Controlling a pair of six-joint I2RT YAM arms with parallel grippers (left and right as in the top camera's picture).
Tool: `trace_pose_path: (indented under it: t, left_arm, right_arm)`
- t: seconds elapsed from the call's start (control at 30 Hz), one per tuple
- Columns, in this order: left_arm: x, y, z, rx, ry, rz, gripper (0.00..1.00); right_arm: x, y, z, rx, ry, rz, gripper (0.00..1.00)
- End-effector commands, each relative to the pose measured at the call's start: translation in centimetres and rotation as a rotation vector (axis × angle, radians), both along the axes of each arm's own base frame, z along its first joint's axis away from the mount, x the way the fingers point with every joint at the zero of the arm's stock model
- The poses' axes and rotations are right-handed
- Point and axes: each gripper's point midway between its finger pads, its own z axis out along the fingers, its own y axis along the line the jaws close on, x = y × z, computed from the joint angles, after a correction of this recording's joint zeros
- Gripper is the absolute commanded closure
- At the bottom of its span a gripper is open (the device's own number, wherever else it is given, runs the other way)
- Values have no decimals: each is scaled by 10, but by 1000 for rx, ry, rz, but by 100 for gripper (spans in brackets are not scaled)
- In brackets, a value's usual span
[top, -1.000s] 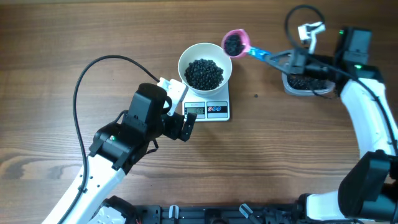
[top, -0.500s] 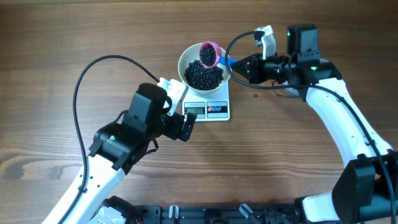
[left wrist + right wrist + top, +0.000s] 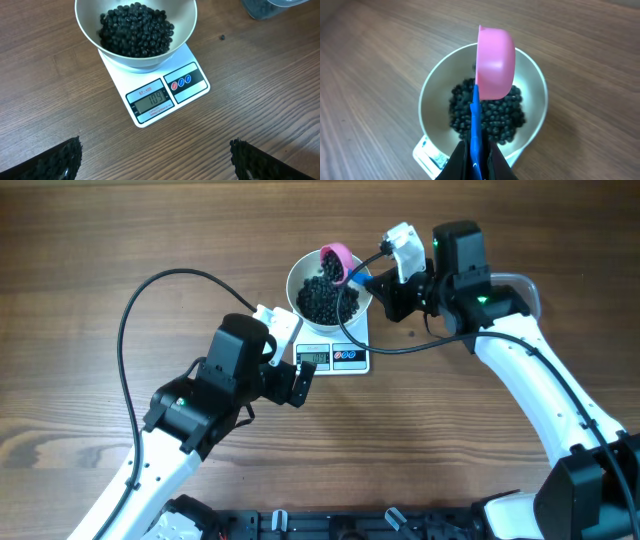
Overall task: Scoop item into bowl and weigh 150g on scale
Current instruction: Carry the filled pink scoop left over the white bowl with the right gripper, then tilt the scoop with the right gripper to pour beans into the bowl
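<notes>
On the wooden surface [image 3: 420,440], the left pincer [image 3: 157,157] hovers near the scale [image 3: 340,356], spread wide and empty; the scale carries the bowl [image 3: 296,280]; the right pincer [image 3: 476,150] is clamped tight on the blue handle of a pink scoop [image 3: 335,260] tipped over the bowl; black beads [image 3: 322,300] lie heaped inside it

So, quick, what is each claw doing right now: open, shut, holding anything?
Left gripper: open, holding nothing, near the scale.
Right gripper: shut on the blue handle of the pink scoop, which is tipped over the bowl.
</notes>
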Motion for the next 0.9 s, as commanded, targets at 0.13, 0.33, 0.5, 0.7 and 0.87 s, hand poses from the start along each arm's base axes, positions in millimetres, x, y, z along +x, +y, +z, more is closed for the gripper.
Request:
trace_pose_path:
  t: [0.13,0.33,0.5,0.7,0.87]
  left_arm:
    - [-2,-3,-1,1,3,-26,0]
    - [-2,-3,-1,1,3,-27,0]
    - [-2,-3,-1,1,3,-26,0]
    - [-3,-3,-1,1,3,-27,0]
    - [-3,-3,-1,1,3,-27,0]
  right_arm:
    - [0,-1,17,-43,-94,35,96]
    - [-9,1,18,-78,-126,116,96]
    - [-13,2,12,-117,-108,108,96]
    - [-15,11,5,-277,-194,147,96]
    - [-14,12,6,-276,-196,149,96]
